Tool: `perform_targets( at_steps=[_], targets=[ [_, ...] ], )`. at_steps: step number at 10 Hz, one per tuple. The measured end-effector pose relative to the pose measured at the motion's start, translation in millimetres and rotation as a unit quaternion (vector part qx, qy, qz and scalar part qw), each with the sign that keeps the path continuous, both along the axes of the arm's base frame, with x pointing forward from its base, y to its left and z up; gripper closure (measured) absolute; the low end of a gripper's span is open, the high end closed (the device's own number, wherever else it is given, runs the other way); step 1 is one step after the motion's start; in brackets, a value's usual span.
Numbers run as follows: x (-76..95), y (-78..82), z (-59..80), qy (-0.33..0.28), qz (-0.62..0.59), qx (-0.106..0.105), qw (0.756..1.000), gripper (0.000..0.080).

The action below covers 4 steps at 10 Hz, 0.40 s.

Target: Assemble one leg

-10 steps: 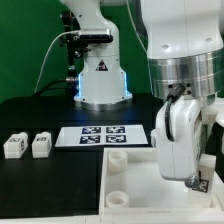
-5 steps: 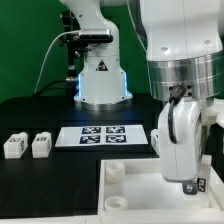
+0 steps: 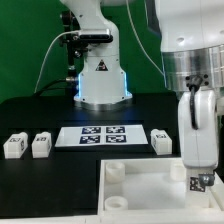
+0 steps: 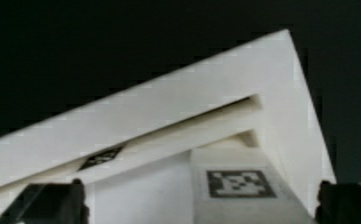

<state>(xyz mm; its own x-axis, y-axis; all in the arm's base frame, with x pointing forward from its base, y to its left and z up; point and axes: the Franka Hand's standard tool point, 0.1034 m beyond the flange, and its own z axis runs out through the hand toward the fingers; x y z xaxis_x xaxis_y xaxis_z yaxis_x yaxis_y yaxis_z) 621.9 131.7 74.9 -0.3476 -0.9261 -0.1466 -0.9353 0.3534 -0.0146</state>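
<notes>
Three tagged legs (image 3: 14,146) flank the marker board (image 3: 103,136); tool (image 3: 198,180) grip state unclear

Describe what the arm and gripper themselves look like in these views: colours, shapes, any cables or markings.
In the exterior view the arm is glossy white with rounded casings and a ribbed silver-grey metallic band at the wrist. Below it hangs the white, blocky gripper, with dark gaps along its edges. A black cable on this arm can be made out. In the wrist view the fingertips appear as two dark, rounded shapes.
</notes>
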Motion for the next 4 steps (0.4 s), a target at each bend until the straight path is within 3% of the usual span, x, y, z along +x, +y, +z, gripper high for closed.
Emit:
perform_targets(
  at_steps=[4],
  targets=[
    [-0.7, 0.1, -1.7, 0.001, 0.0, -0.001, 1.0, 0.0151]
  ],
)
